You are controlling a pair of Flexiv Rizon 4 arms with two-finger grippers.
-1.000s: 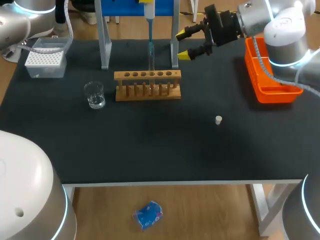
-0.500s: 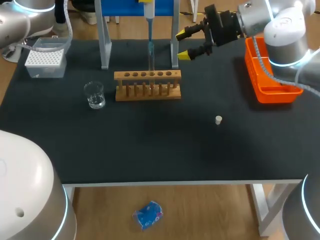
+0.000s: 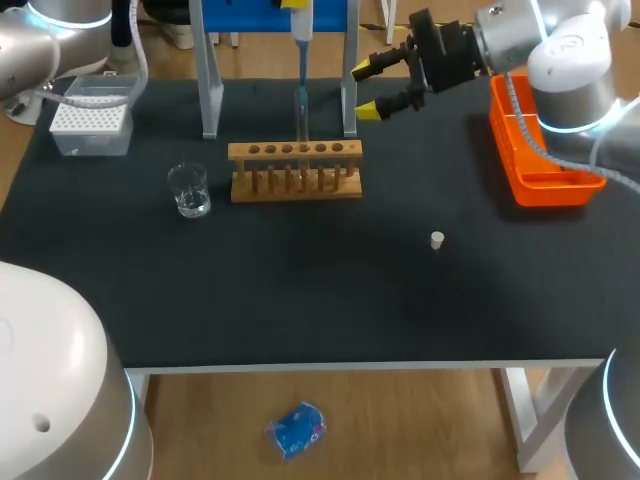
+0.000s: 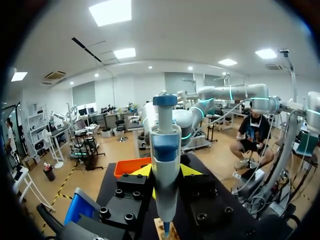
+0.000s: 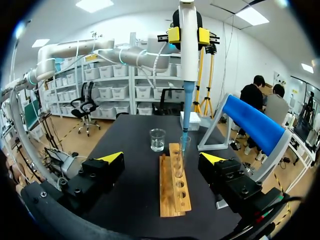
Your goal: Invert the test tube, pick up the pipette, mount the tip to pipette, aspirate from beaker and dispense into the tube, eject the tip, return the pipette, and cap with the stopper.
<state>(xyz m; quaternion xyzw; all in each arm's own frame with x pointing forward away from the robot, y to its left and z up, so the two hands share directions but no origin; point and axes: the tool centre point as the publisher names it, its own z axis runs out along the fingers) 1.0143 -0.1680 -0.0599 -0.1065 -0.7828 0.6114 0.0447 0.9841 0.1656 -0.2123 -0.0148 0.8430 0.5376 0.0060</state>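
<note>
Left gripper (image 5: 188, 35) clasps pipette (image 5: 187, 75) above rack (image 5: 170, 192), perhaps inside tube (image 5: 181, 155).

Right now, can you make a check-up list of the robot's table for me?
Surface: black table, flat.
Job's things: pipette above the wooden rack, its tip at the test tube mouth; beaker beside the rack; tip box; stopper lying alone; orange bin; stand.
Clutter: nothing seen.
Grippers: left gripper shut on the pipette; right gripper open, empty, beside the stand.
Cables: grey hose over the orange bin.
Surroundings: blue packet on the floor; busy lab with people and other robot arms.
</note>
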